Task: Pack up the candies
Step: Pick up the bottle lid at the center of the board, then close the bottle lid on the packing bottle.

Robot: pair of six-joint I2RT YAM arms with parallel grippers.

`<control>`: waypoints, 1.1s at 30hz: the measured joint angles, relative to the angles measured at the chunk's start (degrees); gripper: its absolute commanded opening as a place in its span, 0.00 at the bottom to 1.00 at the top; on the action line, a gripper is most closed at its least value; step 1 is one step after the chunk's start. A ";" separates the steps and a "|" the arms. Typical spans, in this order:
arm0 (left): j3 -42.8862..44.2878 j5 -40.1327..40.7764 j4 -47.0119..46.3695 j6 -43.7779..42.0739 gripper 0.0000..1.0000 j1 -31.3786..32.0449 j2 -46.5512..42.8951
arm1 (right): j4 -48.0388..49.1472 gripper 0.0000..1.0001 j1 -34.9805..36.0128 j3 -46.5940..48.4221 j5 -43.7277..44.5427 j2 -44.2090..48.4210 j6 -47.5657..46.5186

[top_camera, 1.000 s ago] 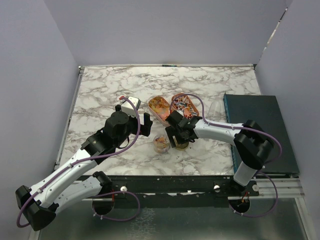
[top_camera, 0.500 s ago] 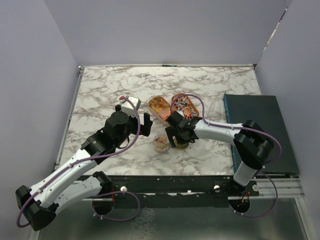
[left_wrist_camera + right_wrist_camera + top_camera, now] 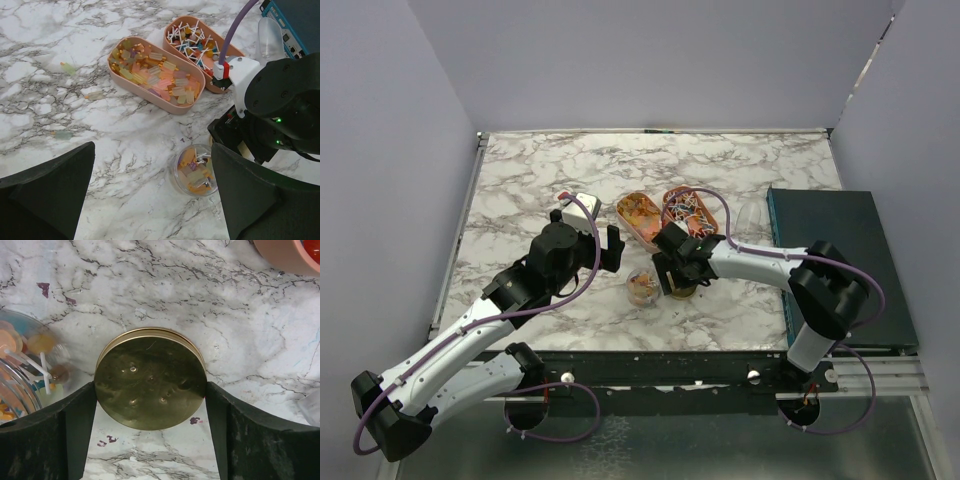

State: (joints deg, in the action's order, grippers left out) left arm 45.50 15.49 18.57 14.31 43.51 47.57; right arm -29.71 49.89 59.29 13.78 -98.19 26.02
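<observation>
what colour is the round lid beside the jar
Shiny gold; the lid shows best in the right wrist view.

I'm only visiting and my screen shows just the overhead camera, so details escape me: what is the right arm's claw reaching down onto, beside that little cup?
Observer: A gold lid, lying flat on the table. The right gripper has its fingers against the lid's edge on both sides.
Visitor: And what's in the cup?
Observer: It's a clear jar holding orange and yellow candies, plus a few on white sticks.
Visitor: Is anything lying around loose?
Observer: Yes, three loose candies lie on the bare table, well away from the jar.
</observation>
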 measured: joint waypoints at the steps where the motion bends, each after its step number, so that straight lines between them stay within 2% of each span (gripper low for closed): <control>1: 0.00 0.04 0.00 0.00 0.99 0.00 0.00 | -0.07 0.71 0.00 -0.04 0.04 0.17 0.02; 11: 0.00 0.26 0.02 0.00 0.99 0.00 0.31 | -4.76 0.68 0.00 1.11 2.05 5.86 -1.97; 21: 0.00 1.25 0.02 0.00 0.99 -0.04 0.07 | -7.34 0.66 0.90 5.64 0.48 11.67 -7.06; 33: 0.00 5.51 0.02 0.13 0.99 -0.33 -4.76 | -7.45 0.65 7.80 12.79 -2.14 8.20 -8.85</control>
State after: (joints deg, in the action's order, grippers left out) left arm 45.50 20.99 18.59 14.44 43.18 42.81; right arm -37.17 57.69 72.07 11.64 -90.00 17.17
